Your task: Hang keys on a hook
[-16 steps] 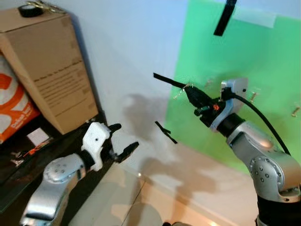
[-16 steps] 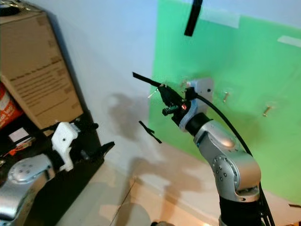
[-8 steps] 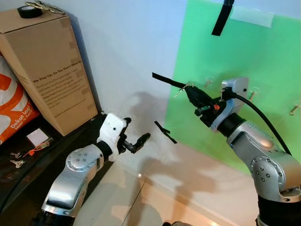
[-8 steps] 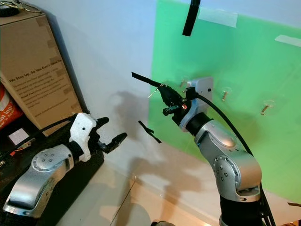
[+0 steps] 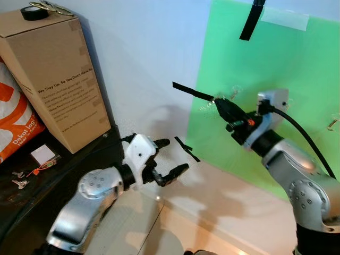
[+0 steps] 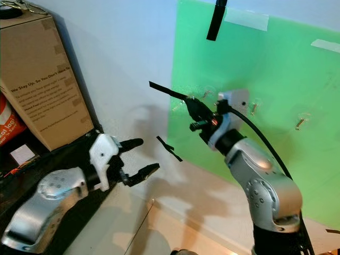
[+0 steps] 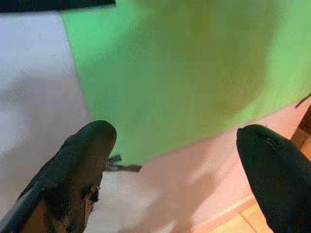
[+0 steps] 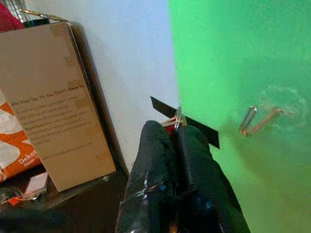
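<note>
The keys (image 8: 176,119) show as a thin metal ring pinched between the tips of the right gripper (image 8: 177,132), whose jaws are pressed together on it, raised in front of the green sheet (image 5: 276,64) taped to the wall. In the right wrist view the ring stands just off the sheet's near edge, beside a strip of black tape (image 8: 184,121) that crosses from the white wall (image 5: 143,58) onto the green, and apart from a small metal hook (image 8: 260,119) fixed in a clear pad further across the sheet; the ring is not on the hook. More hooks sit along the sheet beyond the right arm, one near its far edge (image 5: 333,124). Another strip of black tape (image 5: 252,20) hangs at the sheet's top, and a short piece (image 5: 187,149) lies on the wall below the gripper. The left gripper (image 5: 171,159) hangs lower, near the wall to the side of the sheet, with its jaws apart and nothing between them; in its wrist view the fingers (image 7: 82,160) frame the sheet's bottom corner. Away from the sheet on that side a cardboard box (image 5: 58,74) stands on a dark surface (image 5: 69,164), a roll of black tape (image 5: 33,11) on top of it and an orange and white bag (image 5: 13,122) next to it.
</note>
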`<state>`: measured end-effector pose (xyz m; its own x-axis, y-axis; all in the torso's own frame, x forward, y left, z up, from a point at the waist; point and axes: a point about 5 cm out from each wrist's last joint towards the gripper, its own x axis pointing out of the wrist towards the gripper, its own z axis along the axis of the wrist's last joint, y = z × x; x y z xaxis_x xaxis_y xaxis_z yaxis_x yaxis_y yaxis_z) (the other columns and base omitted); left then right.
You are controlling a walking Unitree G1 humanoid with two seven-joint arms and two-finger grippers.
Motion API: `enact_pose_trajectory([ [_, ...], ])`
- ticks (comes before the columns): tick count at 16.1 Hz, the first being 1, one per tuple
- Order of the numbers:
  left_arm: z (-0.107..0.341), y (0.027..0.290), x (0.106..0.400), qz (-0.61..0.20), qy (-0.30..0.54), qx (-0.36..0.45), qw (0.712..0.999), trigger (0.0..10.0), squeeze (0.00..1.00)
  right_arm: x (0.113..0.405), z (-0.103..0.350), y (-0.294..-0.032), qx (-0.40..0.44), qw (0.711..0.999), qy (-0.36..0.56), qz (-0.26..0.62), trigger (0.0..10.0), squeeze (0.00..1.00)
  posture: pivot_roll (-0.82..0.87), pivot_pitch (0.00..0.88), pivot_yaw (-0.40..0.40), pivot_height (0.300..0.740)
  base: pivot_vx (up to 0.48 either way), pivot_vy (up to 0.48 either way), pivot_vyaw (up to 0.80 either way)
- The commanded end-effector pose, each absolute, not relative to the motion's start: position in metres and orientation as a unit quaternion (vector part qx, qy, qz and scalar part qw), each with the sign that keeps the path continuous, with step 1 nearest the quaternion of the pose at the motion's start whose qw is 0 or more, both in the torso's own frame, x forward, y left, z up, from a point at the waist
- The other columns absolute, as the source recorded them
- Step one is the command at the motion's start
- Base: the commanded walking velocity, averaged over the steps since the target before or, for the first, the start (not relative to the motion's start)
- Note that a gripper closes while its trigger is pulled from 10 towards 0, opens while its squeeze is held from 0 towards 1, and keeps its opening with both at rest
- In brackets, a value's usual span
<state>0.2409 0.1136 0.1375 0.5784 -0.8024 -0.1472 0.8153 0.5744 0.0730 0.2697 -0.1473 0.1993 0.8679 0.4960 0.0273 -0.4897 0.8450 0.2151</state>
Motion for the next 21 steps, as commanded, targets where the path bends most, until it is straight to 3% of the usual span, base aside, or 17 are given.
enact_pose_trajectory([
  [1,0.144,0.115,0.24,-0.463,0.031,0.066,0.883,10.0,0.0,0.266,0.204,-0.15,0.109,0.961,0.008,0.254,10.0,0.0,-0.06,0.0,-0.018,0.74,0.0,0.0,0.0],
  [14,0.151,0.117,0.235,-0.495,0.023,0.062,0.866,10.0,0.0,0.278,0.204,-0.159,0.158,0.963,0.008,0.219,10.0,0.0,-0.05,0.0,-0.014,0.74,0.0,0.0,0.0],
  [21,0.151,0.115,0.233,-0.499,0.026,0.062,0.864,10.0,0.0,0.274,0.186,-0.167,0.217,0.955,0.06,0.195,10.0,0.0,-0.06,0.0,-0.013,0.74,0.0,0.0,0.0],
])
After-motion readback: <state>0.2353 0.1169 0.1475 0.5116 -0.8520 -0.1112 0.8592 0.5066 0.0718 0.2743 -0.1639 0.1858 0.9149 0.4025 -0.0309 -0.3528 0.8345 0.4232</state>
